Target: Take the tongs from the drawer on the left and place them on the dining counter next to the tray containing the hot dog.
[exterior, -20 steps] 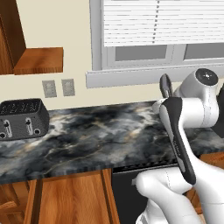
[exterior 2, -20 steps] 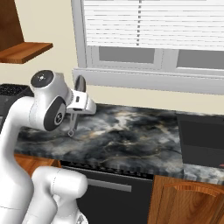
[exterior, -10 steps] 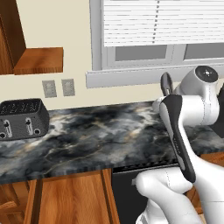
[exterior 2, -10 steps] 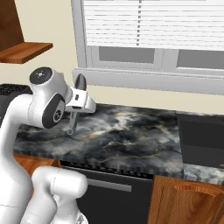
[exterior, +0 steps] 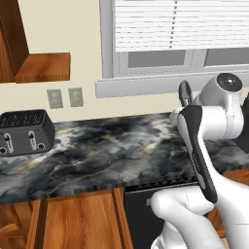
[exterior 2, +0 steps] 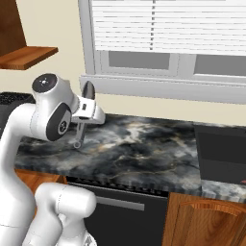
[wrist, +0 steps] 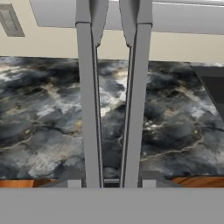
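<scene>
The tongs (wrist: 111, 100) were not in the narrowed gripper (exterior 2: 82, 126), held above a marbled countertop (exterior: 112, 155); placement beside the tray was judged outstanding.

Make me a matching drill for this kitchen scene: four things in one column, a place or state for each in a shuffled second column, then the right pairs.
Things:
1. gripper
2. toaster
3. window blinds
4. wall outlets

Places or states:
A. on the beige wall, above the counter's left part
B. lowered over the window
C. empty, above the marbled counter
D. standing at the counter's left end

Pairs: 1-C, 2-D, 3-B, 4-A
</scene>
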You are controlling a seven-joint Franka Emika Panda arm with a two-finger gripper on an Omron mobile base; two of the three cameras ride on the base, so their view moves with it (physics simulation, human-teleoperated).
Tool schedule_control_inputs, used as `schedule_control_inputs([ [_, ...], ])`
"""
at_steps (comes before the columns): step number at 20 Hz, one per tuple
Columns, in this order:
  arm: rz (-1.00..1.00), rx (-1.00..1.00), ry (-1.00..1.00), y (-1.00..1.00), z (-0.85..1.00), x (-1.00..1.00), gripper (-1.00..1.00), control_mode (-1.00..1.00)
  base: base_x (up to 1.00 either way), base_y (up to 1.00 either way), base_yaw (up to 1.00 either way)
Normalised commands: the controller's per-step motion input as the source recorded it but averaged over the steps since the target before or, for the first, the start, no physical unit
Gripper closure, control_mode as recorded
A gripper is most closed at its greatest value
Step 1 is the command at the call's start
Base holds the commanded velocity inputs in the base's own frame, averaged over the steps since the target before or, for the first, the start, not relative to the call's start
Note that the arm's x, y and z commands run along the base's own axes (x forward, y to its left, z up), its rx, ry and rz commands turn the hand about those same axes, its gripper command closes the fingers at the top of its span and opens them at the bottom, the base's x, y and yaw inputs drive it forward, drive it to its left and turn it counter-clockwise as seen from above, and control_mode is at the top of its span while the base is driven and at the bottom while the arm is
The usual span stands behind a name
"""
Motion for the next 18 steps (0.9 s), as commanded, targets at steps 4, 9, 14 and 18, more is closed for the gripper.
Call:
schedule_control_inputs([
  [4, 0.00, 0.00, 0.00, 0.00, 0.00, 0.00, 1.00, 1.00, 0.00, 0.00, 0.00],
  [9, 0.00, 0.00, 0.00, 0.00, 0.00, 0.00, 1.00, 1.00, -0.26, -0.06, -0.10],
  [14, 0.00, 0.00, 0.00, 0.00, 0.00, 0.00, 1.00, 1.00, -0.59, -0.15, -0.13],
  [18, 0.00, 0.00, 0.00, 0.00, 0.00, 0.00, 1.00, 1.00, -0.37, -0.32, -0.25],
])
